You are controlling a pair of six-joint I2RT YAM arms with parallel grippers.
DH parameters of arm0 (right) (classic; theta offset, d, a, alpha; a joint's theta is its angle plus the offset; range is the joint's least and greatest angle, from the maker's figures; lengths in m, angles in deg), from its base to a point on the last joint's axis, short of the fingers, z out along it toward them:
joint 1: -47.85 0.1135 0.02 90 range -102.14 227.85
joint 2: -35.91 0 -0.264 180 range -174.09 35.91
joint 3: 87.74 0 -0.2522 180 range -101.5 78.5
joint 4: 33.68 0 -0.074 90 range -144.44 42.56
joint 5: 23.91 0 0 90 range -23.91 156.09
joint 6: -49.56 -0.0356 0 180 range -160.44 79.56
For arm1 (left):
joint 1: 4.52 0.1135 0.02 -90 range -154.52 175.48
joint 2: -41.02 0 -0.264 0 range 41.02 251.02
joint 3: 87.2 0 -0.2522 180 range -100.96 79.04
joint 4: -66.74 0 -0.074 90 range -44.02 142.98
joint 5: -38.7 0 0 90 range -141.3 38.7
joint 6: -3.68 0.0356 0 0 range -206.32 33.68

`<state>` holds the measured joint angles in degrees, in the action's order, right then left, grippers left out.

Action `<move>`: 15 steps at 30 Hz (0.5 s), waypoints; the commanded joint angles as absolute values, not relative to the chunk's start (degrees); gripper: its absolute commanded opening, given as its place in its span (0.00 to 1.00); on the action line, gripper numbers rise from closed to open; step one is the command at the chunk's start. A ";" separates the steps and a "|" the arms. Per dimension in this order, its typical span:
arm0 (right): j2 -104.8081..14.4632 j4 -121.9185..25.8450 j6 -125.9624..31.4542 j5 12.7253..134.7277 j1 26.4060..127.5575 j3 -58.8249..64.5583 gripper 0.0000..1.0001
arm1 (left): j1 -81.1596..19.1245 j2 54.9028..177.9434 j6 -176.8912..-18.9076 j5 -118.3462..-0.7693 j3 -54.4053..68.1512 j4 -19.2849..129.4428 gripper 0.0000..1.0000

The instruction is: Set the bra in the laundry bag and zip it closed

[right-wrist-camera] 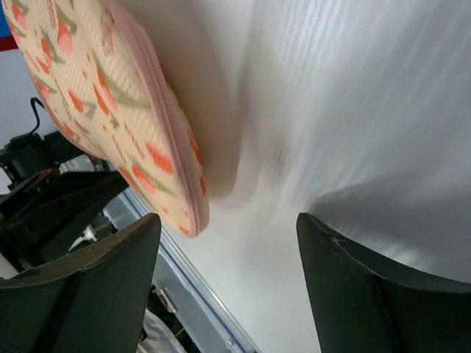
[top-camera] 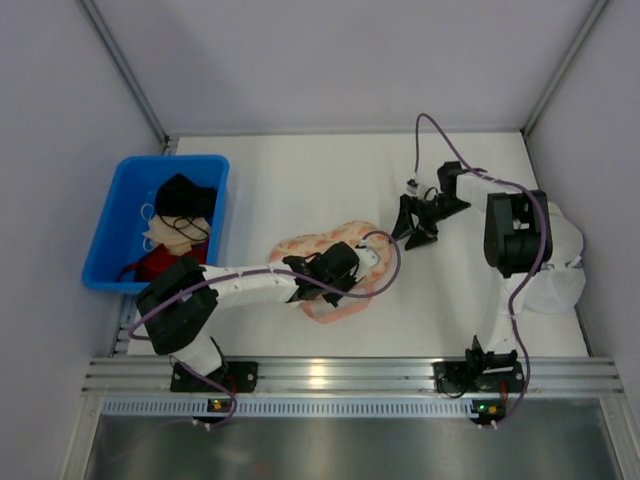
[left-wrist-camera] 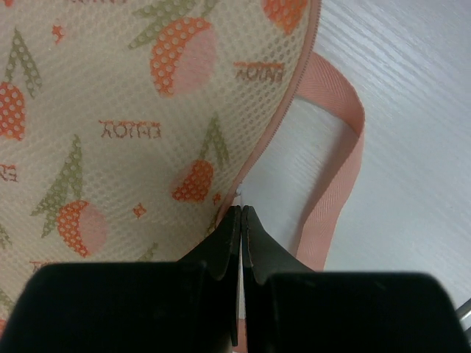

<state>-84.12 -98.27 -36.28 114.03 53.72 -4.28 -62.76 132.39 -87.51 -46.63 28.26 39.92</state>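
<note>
The laundry bag (top-camera: 300, 246) lies mid-table, its peach printed lobes folded shut on each other. My left gripper (top-camera: 352, 272) rests over it. In the left wrist view the gripper (left-wrist-camera: 241, 210) is shut at the pink zip rim (left-wrist-camera: 283, 110), with a thin pale sliver of the zip pull between the jaws. A pink strap (left-wrist-camera: 346, 162) loops onto the table beside the printed mesh (left-wrist-camera: 110, 110). My right gripper (top-camera: 413, 237) is open and empty just right of the bag; its wrist view (right-wrist-camera: 228, 220) shows the bag's edge (right-wrist-camera: 110, 110) to its left. The bra is not visible.
A blue bin (top-camera: 110, 215) at the left holds black, beige and red garments. A white round dome (top-camera: 562, 270) sits at the right behind the right arm. An aluminium rail (top-camera: 320, 375) runs along the near edge.
</note>
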 commanded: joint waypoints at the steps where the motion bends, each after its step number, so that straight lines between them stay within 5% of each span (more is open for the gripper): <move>1: -74.42 -95.63 -40.07 114.51 51.29 0.35 0.75 | -60.77 134.09 -93.87 -48.48 23.42 39.00 0.00; 8: -70.17 -79.45 -53.70 122.68 54.97 16.34 0.75 | -56.65 137.78 -96.95 -55.86 17.44 39.61 0.00; 15: -73.95 -64.94 -64.86 122.08 58.14 18.65 0.73 | -55.32 139.10 -97.13 -58.06 16.02 39.79 0.00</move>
<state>-72.43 -75.89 -58.09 120.85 57.55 19.37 -55.54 138.82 -95.86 -55.29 17.61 38.45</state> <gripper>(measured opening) 0.731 0.022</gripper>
